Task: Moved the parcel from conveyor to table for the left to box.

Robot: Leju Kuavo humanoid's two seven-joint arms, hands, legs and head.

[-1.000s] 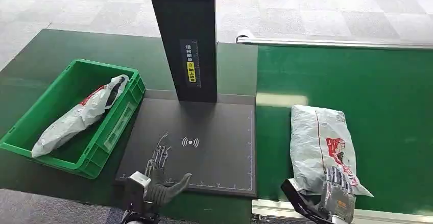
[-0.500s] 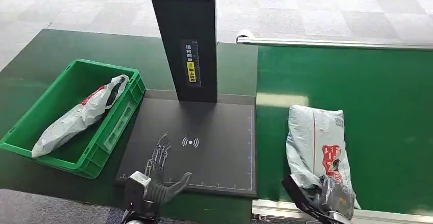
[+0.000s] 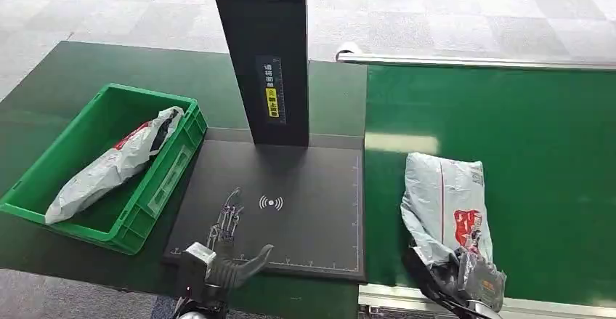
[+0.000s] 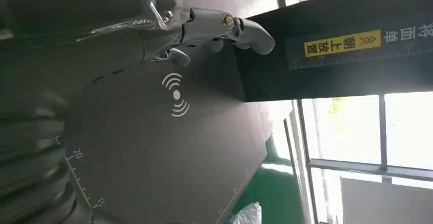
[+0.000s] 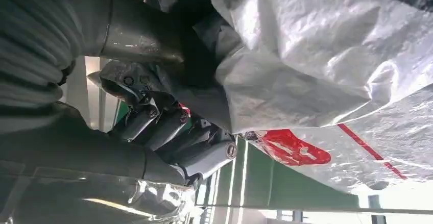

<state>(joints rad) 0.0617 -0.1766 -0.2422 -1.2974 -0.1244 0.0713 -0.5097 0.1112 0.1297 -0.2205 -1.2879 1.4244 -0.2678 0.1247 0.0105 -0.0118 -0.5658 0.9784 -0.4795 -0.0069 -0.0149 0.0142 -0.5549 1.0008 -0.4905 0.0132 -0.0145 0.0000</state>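
Green conveyor belt point(image 3: 537, 137) at right carries a crinkled grey plastic parcel point(image 3: 443, 203), grasped by the right hand point(image 3: 476, 283), while the left hand point(image 3: 225, 250) hovers with fingers point(image 3: 231, 213) released.

The left hand point(image 3: 225, 250) comes in at the lower left of centre in the head view, palm low, its fingers point(image 3: 227, 221) stretched straight and apart toward the top of the frame and its thumb point(image 3: 256, 257) angled out to the right. It holds nothing. In the left wrist view its silver fingers point(image 4: 214, 25) reach out, slightly bent. The right hand point(image 3: 472, 283) sits at the lower right edge of the head view, its fingers point(image 5: 168, 132) curled tight, gripping grey plastic wrap.
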